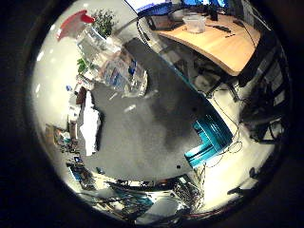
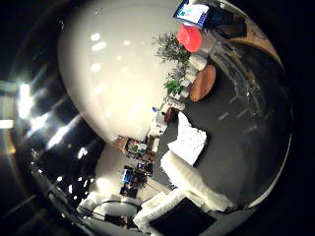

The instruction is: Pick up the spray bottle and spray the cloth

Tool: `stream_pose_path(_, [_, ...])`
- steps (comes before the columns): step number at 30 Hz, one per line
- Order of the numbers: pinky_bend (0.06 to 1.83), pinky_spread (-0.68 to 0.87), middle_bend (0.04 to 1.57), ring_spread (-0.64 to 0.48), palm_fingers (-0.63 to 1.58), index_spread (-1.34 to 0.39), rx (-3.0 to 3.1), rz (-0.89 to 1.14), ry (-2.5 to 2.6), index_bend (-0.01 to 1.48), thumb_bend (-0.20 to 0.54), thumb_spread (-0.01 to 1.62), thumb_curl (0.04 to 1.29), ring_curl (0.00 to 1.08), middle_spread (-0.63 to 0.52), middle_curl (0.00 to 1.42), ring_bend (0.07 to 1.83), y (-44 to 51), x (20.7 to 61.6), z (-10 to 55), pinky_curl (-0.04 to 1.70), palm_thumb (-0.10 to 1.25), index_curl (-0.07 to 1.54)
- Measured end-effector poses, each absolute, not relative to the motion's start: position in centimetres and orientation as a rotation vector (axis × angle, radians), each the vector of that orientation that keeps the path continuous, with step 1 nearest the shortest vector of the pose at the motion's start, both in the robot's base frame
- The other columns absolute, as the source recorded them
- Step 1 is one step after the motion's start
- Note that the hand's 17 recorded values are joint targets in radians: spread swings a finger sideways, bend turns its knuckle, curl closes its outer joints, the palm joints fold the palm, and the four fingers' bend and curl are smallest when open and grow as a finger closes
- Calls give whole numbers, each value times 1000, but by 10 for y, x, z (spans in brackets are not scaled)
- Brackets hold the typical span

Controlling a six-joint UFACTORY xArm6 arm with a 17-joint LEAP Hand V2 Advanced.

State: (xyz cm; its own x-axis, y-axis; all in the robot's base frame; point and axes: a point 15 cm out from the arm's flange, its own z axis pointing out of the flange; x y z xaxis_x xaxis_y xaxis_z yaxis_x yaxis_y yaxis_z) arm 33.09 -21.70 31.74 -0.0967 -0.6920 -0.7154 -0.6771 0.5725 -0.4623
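The spray bottle [image 1: 116, 66] is clear, with a red trigger head [image 1: 76, 23]. It stands in the upper left of the little finger side view, away from my palm and on the dark grey table [image 1: 142, 137]. My right hand [image 2: 189, 189] is open and not yet holding it; only a white finger and a black part show at the edge of the thumb side view. The white cloth [image 2: 189, 140] lies crumpled on the table near one edge, apart from the bottle. The red head [image 2: 189, 37] also shows in the thumb side view.
A wooden desk [image 1: 223, 45] with a clear plastic tub [image 1: 194, 23] and monitors stands beyond the table. Teal frame parts [image 1: 209, 137] sit by the table's side. Potted plants [image 2: 172, 54] and a brown round thing [image 2: 203, 82] stand past the table's far end.
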Motion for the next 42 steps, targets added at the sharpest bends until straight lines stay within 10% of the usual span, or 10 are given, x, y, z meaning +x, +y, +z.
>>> stream_pose_path(42, [367,283,239,157,36,-133,-966,176,1596,144,-20,1180,325,270,216,339,343,-264,384,295,325,602,240])
